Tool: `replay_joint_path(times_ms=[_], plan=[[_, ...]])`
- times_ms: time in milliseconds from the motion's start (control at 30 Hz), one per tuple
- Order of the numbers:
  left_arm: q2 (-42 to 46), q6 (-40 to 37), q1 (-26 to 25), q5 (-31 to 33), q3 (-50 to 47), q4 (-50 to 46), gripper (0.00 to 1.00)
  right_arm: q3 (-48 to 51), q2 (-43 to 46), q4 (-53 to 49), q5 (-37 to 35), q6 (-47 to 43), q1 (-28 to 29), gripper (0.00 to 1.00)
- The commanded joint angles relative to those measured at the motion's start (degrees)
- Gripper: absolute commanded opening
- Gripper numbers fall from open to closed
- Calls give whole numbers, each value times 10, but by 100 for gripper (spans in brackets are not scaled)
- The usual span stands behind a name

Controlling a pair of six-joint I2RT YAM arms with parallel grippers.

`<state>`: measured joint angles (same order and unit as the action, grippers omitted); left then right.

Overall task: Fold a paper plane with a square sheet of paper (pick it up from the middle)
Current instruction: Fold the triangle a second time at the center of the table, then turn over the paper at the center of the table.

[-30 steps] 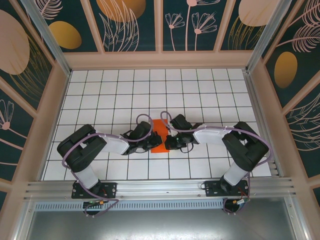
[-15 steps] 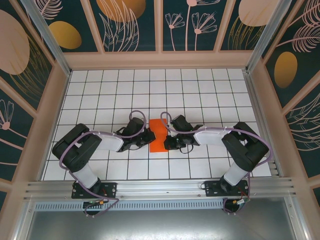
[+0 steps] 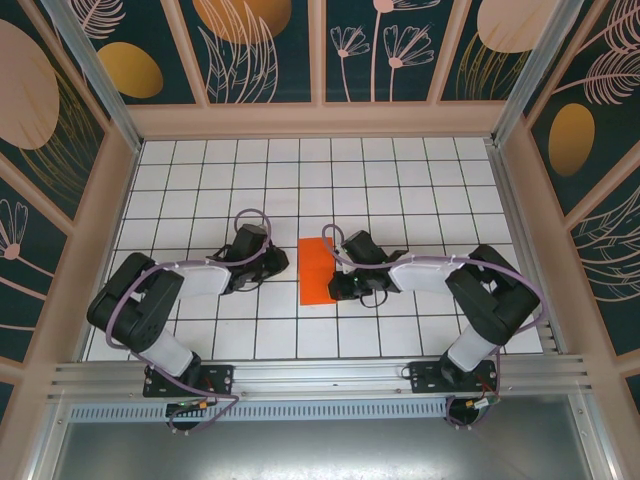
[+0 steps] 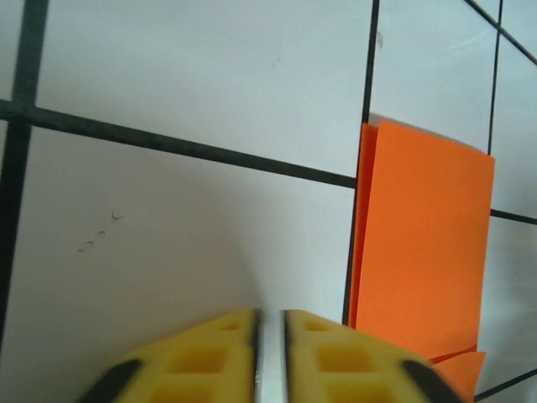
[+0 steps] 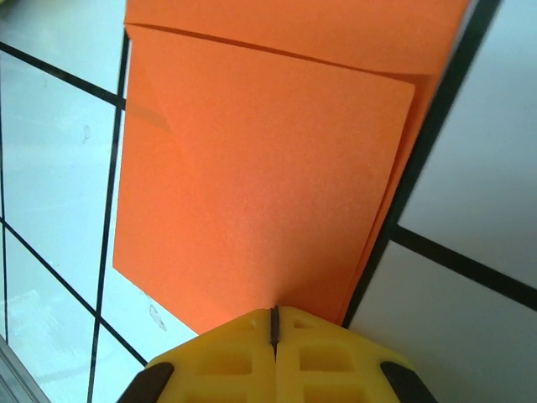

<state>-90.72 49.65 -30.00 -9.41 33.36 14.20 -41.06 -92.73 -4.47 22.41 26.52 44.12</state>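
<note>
Right wrist, paper at right gripper's tips

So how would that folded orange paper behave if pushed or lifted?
Probably floppy: the paper is thin, its layers lying flat on the table. Likely very light, so it may skate over the smooth tiles. Its loose top layer could lift or catch when pushed edge-on.

The paper runs off the top of the right wrist view, its near edge hidden under the right gripper, while in the left wrist view its lower corner is lost behind the left gripper.
</note>
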Motion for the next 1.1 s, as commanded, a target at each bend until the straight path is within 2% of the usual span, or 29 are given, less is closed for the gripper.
replay_joint_path(times_ms=[0, 233, 367, 400, 533, 733, 900, 1067], plan=[[43, -4, 2, 20, 25, -29, 31, -28, 39, -41, -10, 28, -11, 5], [137, 44, 1, 48, 9, -32, 73, -53, 84, 41, -42, 73, -64, 41], [182, 64, 1, 60, -14, -22, 96, -41, 70, 70, -25, 64, -86, 56], [190, 68, 1, 60, -19, -19, 98, -36, 67, 79, -21, 62, -89, 58], [203, 68, 1, 38, -29, -15, 98, -30, 40, 110, 23, 57, -96, 62], [191, 80, 1, -31, -53, 28, 98, -18, 5, 127, 36, 43, -93, 60], [176, 108, 1, -71, -81, 82, 99, -5, -12, 143, 66, 29, -87, 53], [175, 112, 0, -77, -100, 112, 98, 0, -37, 155, 81, 8, -77, 45]])
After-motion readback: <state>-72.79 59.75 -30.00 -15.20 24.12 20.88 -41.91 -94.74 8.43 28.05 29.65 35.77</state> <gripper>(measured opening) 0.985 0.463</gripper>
